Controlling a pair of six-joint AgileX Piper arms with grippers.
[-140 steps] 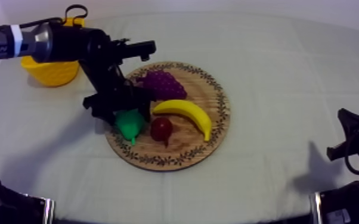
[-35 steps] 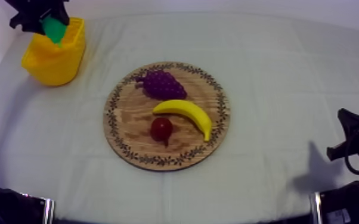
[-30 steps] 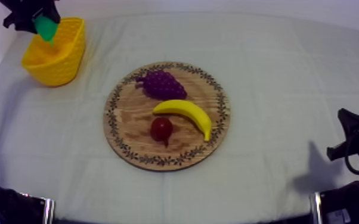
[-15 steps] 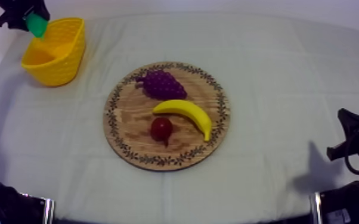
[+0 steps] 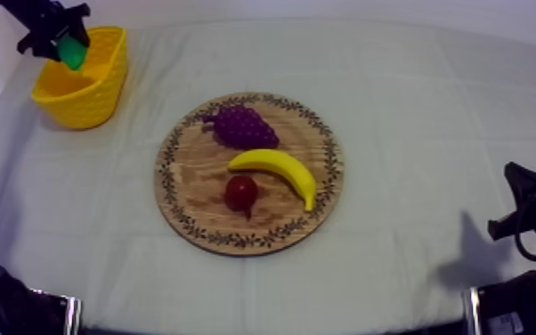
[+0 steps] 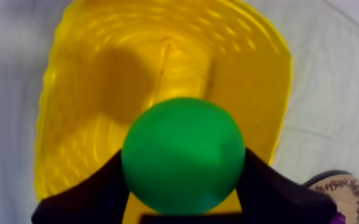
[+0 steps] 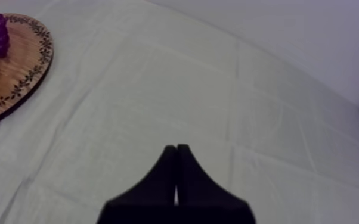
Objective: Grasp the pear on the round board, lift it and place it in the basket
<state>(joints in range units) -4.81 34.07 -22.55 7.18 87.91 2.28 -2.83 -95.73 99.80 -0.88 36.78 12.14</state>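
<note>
Clearly, the left gripper (image 5: 65, 46) clasped the round green toy pear (image 6: 183, 155) above the woven yellow plastic basket (image 6: 92, 65), apparently near its rim; a clean drop wanted centring over the hollow, lowering, then parting the fingers (image 6: 80, 195).

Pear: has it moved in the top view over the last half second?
Yes. The pear, held in the left end effector, has shifted rightward, from beyond the far-left rim of the yellow basket to above its opening.
</note>
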